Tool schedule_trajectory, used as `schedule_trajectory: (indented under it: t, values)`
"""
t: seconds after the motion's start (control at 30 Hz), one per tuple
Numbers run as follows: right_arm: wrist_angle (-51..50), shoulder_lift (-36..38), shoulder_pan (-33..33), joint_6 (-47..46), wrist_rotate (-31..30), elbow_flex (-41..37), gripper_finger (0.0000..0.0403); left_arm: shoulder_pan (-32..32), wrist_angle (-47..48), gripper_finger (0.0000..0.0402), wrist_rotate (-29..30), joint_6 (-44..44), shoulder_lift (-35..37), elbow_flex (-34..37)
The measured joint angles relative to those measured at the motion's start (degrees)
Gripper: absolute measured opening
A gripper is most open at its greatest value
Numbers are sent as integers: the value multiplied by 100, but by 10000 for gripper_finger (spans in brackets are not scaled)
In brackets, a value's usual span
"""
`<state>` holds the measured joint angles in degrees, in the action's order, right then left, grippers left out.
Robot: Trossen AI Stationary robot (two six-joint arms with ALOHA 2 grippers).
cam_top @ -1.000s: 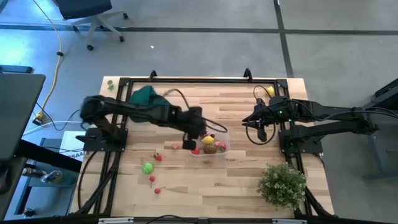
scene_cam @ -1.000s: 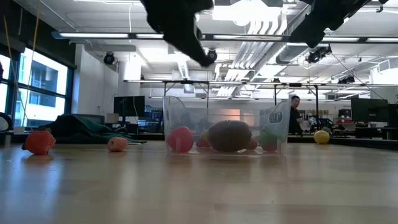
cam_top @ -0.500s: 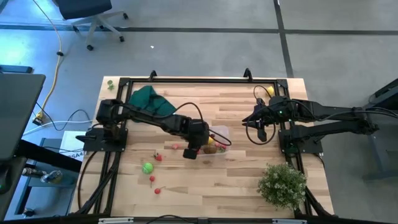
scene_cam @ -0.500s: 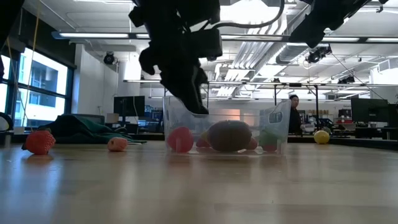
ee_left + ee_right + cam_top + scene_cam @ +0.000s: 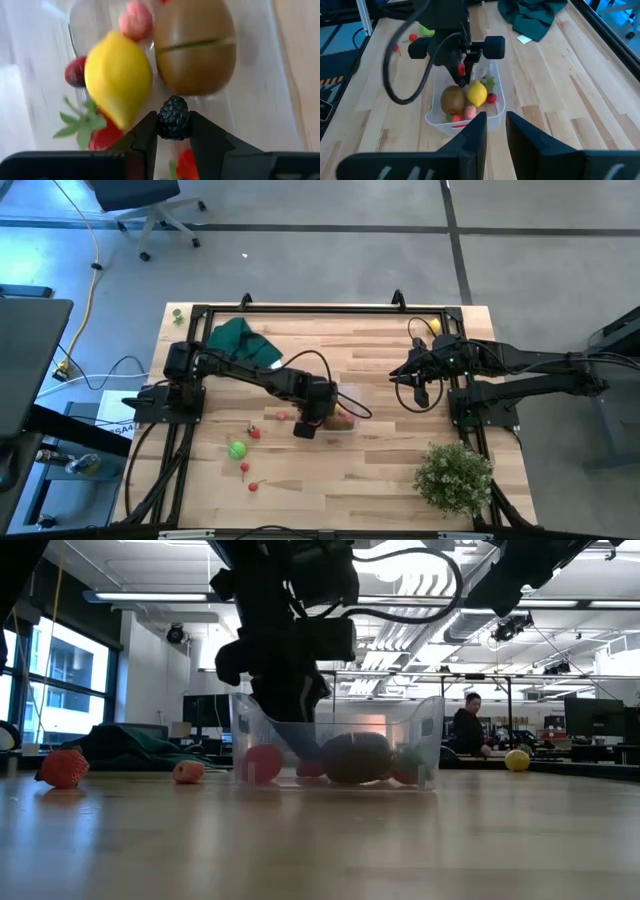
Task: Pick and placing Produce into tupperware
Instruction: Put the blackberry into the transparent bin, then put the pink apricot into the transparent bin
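Observation:
The clear tupperware (image 5: 345,417) stands mid-table and holds a yellow lemon (image 5: 117,77), a brown kiwi (image 5: 195,47), a pink piece and red pieces. My left gripper (image 5: 312,420) reaches down into the tub and is shut on a small blackberry (image 5: 173,118). More produce lies on the wood to the left: a green piece (image 5: 236,448) and small red ones (image 5: 255,432). A yellow fruit (image 5: 433,326) rests at the far right. My right gripper (image 5: 415,377) hovers right of the tub, its fingers slightly apart with nothing between them. My left gripper pinches the blackberry's two sides (image 5: 165,125) between its fingertips (image 5: 146,137). The fingers come steeply from above, inside the tub's walls. The berry sits beside the lemon and the kiwi; I cannot tell whether it touches the tub's floor.
A dark green cloth (image 5: 240,340) lies at the far left. A bushy plant (image 5: 455,475) stands at the near right. A red strawberry (image 5: 62,768) and a peach-coloured piece (image 5: 187,772) lie left of the tub. People sit in the room beyond the table.
My left gripper has gone down into the tupperware with the blackberry and tipped more steeply downward, staying shut. The tub has slid a little toward the table's left.

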<state>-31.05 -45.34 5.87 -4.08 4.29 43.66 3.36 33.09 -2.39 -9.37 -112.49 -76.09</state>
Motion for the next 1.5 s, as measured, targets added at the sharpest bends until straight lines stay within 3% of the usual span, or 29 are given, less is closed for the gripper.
schedule_trajectory:
  t: [0.33, 0.67, 0.87, 1.23, 1.5]
  values:
    - [0, 0, -2, 0, 1, 0, 62, 2, -8, 89, 9, 80, 0, -2]
    - [0, 0, -2, 0, 1, 0, 62, 3, -3, 145, 46, 55, 0, -2]
    - [0, -1, -2, 0, 1, 0, 62, 1, 13, 147, 19, 20, 52, -1]
    - [0, -2, -2, 0, -1, 0, 62, 2, 350, 113, 231, 77, 900, -2]
    - [0, -1, -2, 0, 1, 0, 62, 50, 1593, 104, 643, 818, 1895, -4]
